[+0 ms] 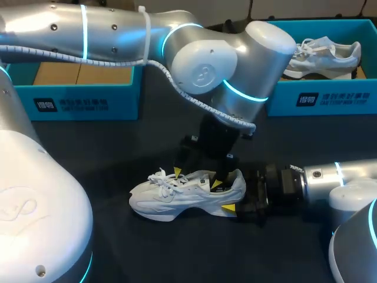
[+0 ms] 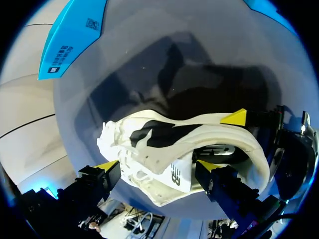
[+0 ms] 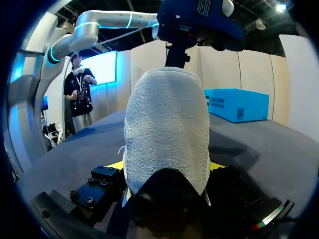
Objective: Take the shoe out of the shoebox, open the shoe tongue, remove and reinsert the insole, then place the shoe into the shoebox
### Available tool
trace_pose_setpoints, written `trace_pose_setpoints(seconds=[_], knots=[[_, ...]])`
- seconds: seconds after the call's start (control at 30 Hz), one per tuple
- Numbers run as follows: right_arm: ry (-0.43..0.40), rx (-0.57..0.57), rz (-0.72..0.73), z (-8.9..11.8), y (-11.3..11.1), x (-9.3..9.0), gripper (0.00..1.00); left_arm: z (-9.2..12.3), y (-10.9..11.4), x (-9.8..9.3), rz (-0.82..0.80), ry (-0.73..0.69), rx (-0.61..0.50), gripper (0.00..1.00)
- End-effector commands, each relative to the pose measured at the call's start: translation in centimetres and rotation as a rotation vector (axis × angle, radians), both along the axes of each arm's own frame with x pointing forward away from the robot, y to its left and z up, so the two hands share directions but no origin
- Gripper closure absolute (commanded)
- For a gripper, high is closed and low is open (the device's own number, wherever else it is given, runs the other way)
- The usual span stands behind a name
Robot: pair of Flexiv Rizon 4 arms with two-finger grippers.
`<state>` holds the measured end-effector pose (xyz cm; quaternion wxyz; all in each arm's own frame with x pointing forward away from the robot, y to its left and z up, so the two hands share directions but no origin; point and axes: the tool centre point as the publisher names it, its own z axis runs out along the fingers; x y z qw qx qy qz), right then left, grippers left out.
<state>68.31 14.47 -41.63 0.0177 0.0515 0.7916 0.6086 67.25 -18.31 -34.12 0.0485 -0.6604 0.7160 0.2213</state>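
- Clamped on the heel [image 3: 167, 114] of the shoe [image 1: 188, 197] with the right gripper [image 3: 166, 167]: one yellow tip against each side of the heel, its padded back rising straight ahead of that wrist's camera.
- Stretched low and level over the table [image 1: 153, 253] with the right arm [image 1: 336, 183], coming in from 3 o'clock in the head view.
- Poised straight down over the laces [image 1: 164, 178] and the dark mouth of the shoe with the left gripper [image 2: 158, 167]; wide open, not pinched on any part of the shoe.
- Arched in from 10 o'clock with the left arm [image 1: 224, 59], big elbow joint above the table's middle, wrist pointing down at the shoe.
- Standing upright on its sole on the dark table, out of any box: white, toe toward 9 o'clock, heel toward 3 o'clock, a little toward 6 o'clock from the table's middle.
- Looking down from the left wrist: black lining showing inside the shoe, and one yellow tip of the right gripper flat against the side of the heel.
- Farther out at 10 o'clock, well apart from the shoe: a blue box [image 1: 82, 100], brown inside, partly hidden behind the left arm.
- Out at 2 o'clock, also well apart: another blue box [image 1: 330, 97], with a second white shoe [image 1: 327, 53] lying inside it.
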Motion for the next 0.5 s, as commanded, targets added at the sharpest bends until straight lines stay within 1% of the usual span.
trace_pose_setpoints(seconds=[0.03, 0.3, 0.37, 0.4, 0.47, 0.5], knots=[[-0.001, -0.002, -0.002, 0.0, 0.1, 0.0, 1.00, -0.3, 0.2, 0.1, 0.000, 0.005, 0.018, 0.00], [-0.001, -0.002, -0.002, 0.0, 0.1, 0.0, 1.00, -0.3, 1.2, -0.5, -0.027, -0.006, 0.040, 0.00], [-0.001, -0.002, -0.002, 0.0, 0.1, 0.0, 1.00, -0.2, 1.4, -0.6, -0.040, -0.016, 0.038, 0.07], [-0.001, -0.002, -0.002, 0.0, 0.1, 0.0, 1.00, -0.1, 1.6, -0.7, -0.045, -0.022, 0.036, 0.14], [-0.001, -0.002, -0.002, 0.0, 0.1, 0.0, 1.00, 0.1, 1.8, -0.8, -0.046, -0.035, 0.033, 0.21], [-0.001, -0.002, -0.002, 0.0, 0.1, 0.0, 1.00, 0.2, 2.0, -0.8, -0.048, -0.037, 0.028, 0.27]])
